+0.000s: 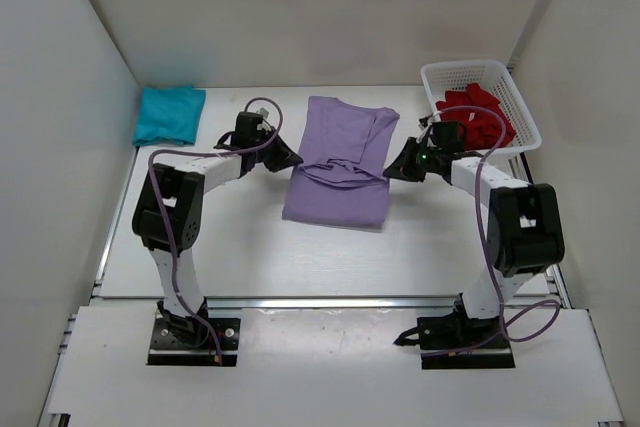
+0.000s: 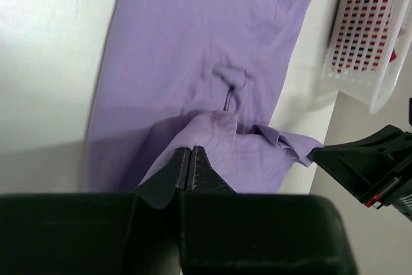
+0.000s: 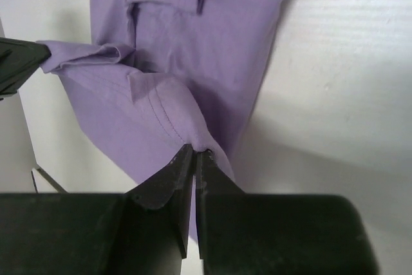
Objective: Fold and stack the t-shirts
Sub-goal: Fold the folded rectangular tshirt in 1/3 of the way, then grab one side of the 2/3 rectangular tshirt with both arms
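The lavender t-shirt [image 1: 340, 162] lies lengthwise in the middle of the table, its near part partly doubled over. My left gripper [image 1: 293, 159] is shut on the shirt's left edge, and its closed tips [image 2: 190, 151] pinch a raised fold of the lavender cloth [image 2: 193, 49]. My right gripper [image 1: 390, 171] is shut on the right edge, with the hem bunched at its tips [image 3: 196, 151]. The cloth between the two grippers hangs lifted and wrinkled. A folded teal t-shirt [image 1: 168, 114] rests at the back left. The red t-shirt [image 1: 478, 112] lies crumpled in the basket.
A white mesh basket [image 1: 530, 127] stands at the back right, close behind my right arm, and shows in the left wrist view [image 2: 367, 37]. White walls close the table on the left, right and back. The arm bases sit at the near edge.
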{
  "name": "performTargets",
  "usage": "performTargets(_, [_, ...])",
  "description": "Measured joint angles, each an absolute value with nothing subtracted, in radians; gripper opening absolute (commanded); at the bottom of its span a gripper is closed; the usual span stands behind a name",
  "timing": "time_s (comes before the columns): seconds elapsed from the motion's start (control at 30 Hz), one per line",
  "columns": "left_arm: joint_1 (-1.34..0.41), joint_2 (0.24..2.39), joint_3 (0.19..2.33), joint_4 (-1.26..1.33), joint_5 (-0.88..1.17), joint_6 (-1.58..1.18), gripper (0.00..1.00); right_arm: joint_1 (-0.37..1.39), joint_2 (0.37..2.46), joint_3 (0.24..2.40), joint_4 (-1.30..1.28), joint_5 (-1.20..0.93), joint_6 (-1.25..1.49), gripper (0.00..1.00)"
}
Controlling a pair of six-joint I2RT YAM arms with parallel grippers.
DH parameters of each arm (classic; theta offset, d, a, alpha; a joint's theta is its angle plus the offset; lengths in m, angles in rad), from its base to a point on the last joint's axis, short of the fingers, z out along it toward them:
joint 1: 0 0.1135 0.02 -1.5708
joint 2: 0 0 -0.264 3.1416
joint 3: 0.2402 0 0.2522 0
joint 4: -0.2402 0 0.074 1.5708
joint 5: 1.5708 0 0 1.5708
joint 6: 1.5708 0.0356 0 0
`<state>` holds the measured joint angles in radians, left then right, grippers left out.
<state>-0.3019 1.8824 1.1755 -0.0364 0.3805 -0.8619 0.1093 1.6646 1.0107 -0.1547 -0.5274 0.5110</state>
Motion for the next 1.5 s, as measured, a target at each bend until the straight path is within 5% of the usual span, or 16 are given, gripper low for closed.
performTargets(0.17, [-0.291,1.973,1.263,-0.023,0.376,-0.868,0.04,0.095,1.788,1.114,-0.144,-0.533,0.501,0.00])
performTargets(0.33, [-0.279,2.067,1.369,-0.046,0.373,-0.865,0.28,0.089,1.878,1.170,-0.127,-0.538,0.498,0.00])
performTargets(0.4, [-0.276,2.106,1.401,-0.038,0.386,-0.865,0.42,0.085,1.898,1.176,-0.119,-0.543,0.504,0.05])
performTargets(0.53, [-0.270,2.113,1.383,-0.023,0.408,-0.868,0.67,0.081,1.906,1.178,-0.117,-0.540,0.515,0.32])
performTargets(0.67, [-0.250,1.991,1.211,0.042,0.410,-0.877,0.61,0.077,1.812,1.092,-0.079,-0.512,0.522,0.44])
performTargets(0.73, [-0.228,1.865,1.069,0.068,0.408,-0.882,0.58,0.081,1.700,0.987,-0.056,-0.491,0.525,0.40])
performTargets(0.8, [-0.210,1.730,0.938,0.099,0.400,-0.881,0.57,0.096,1.573,0.869,-0.024,-0.462,0.530,0.20])
performTargets(0.87, [-0.201,1.594,0.809,0.123,0.383,-0.873,0.61,0.133,1.453,0.751,0.016,-0.433,0.538,0.12])
performTargets(0.93, [-0.206,1.485,0.694,0.149,0.372,-0.858,0.63,0.196,1.368,0.641,0.066,-0.420,0.550,0.11])
performTargets(1.0, [-0.213,1.421,0.603,0.163,0.363,-0.847,0.64,0.265,1.316,0.533,0.114,-0.414,0.568,0.22])
performTargets(1.13, [-0.239,1.428,0.521,0.159,0.356,-0.824,0.65,0.338,1.336,0.438,0.130,-0.409,0.590,0.36])
performTargets(1.3, [-0.270,1.520,0.524,0.203,0.365,-0.821,0.61,0.348,1.403,0.444,0.212,-0.395,0.614,0.41])
performTargets(1.37, [-0.277,1.556,0.545,0.234,0.369,-0.826,0.58,0.349,1.433,0.451,0.257,-0.390,0.631,0.39])
performTargets(1.5, [-0.295,1.622,0.580,0.286,0.367,-0.842,0.43,0.353,1.482,0.461,0.311,-0.370,0.653,0.18])
